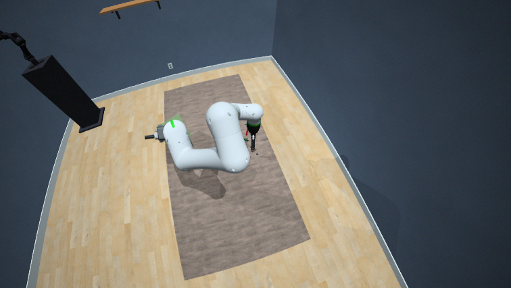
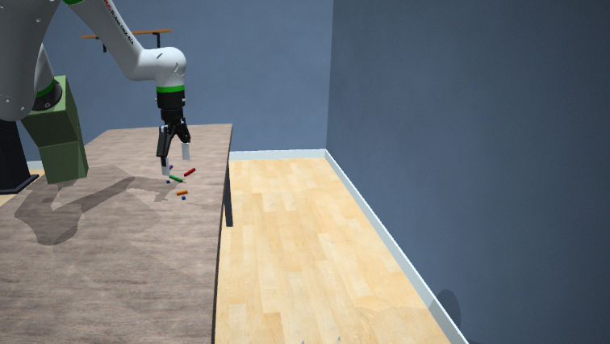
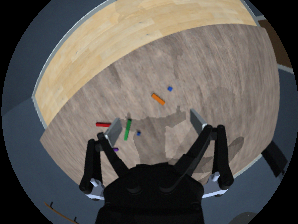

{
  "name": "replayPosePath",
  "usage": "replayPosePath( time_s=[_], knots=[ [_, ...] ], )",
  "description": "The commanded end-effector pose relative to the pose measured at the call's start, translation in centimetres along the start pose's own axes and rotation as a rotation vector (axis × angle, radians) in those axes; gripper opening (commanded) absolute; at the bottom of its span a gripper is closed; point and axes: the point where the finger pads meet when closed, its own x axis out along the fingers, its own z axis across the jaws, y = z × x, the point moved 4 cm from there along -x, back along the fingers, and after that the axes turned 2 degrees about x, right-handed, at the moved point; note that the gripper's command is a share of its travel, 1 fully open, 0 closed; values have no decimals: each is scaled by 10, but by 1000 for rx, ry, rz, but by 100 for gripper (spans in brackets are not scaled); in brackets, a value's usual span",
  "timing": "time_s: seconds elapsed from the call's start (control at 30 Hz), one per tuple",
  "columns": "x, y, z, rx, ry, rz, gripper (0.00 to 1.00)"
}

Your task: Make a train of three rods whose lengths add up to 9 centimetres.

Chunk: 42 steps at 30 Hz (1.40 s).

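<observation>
table (image 2: 106,256) | rods: 6 | blue rods (image 2: 183,198): 2 | gripper (image 2: 174,158): open, empty

Grey-brown wood-grain tabletop (image 2: 106,265). Lying flat near its far right edge: red rod (image 2: 189,171), green rod (image 2: 175,178), purple rod (image 2: 170,166), orange rod (image 2: 181,192), two blue rods (image 2: 183,198) (image 2: 168,181), all apart.

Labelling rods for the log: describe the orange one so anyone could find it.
On the brown table, look at the small cluster of rods below the open gripper, close to the table's edge by the wood floor. The orange rod lies nearest the exterior camera, past the green rod and red rod. A blue rod sits beside it.
</observation>
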Motion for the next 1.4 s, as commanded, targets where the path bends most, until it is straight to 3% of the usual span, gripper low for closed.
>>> replayPosePath(
  time_s=[0.0, 0.27, 0.5, 0.53, 1.37],
  knots=[
    [2, 13, 12, 167, -1, 12, 100],
    [5, 39, 38, 491, -1, 16, 100],
    [6, 48, 49, 610, -1, 18, 100],
    [6, 48, 49, 610, -1, 18, 15],
    [6, 48, 49, 610, -1, 18, 15]
  ],
)
